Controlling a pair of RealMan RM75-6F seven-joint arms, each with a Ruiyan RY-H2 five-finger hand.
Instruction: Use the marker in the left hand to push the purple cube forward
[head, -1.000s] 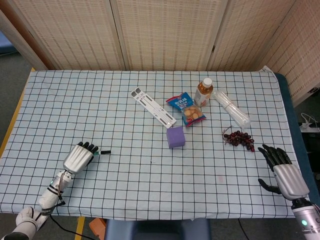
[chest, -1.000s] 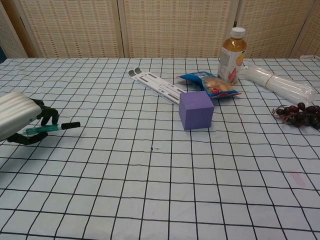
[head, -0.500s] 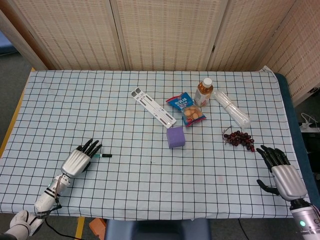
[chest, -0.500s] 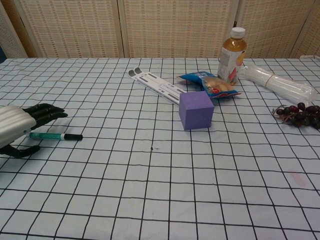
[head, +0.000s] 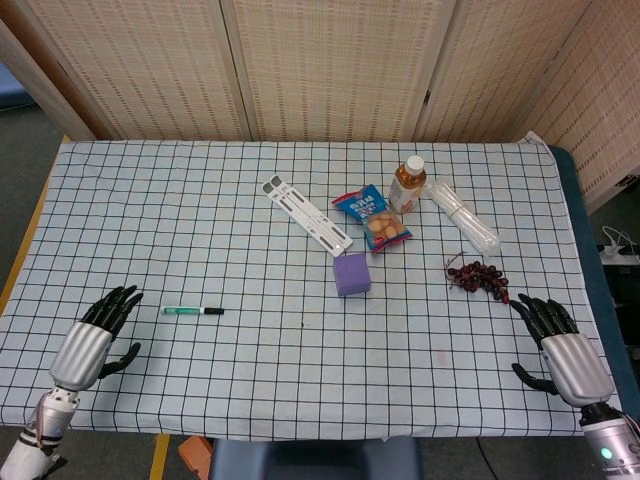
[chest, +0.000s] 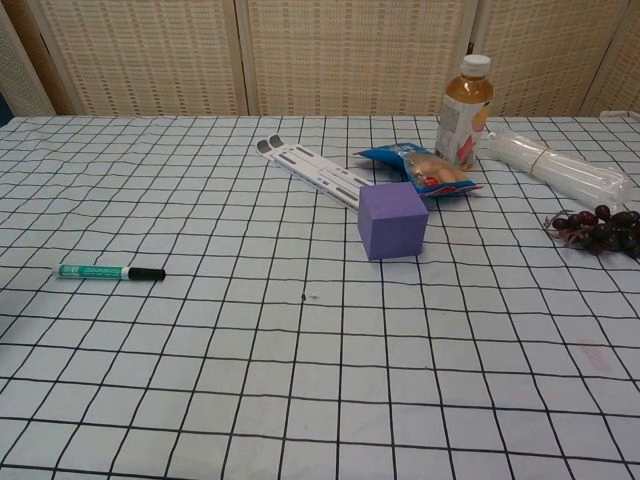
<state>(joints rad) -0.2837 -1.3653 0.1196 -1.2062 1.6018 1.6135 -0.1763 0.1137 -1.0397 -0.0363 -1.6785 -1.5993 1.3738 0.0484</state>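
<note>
Release of the marker (head: 193, 311) has just happened: half a second ago the left hand (head: 93, 345) was beside it, and now this hand is pulled back near the table edge, fingers spread, holding nothing. The right hand (head: 560, 345) also rests with fingers apart and empty. I judge the pushing is finished or abandoned. Farther away, the purple cube (head: 351, 273) sits just before the snack bag (head: 374, 217).

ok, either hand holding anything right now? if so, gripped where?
Nothing is held. The marker lies on the table, apart from the left hand, whose fingers are spread. The right hand is empty too.
</note>
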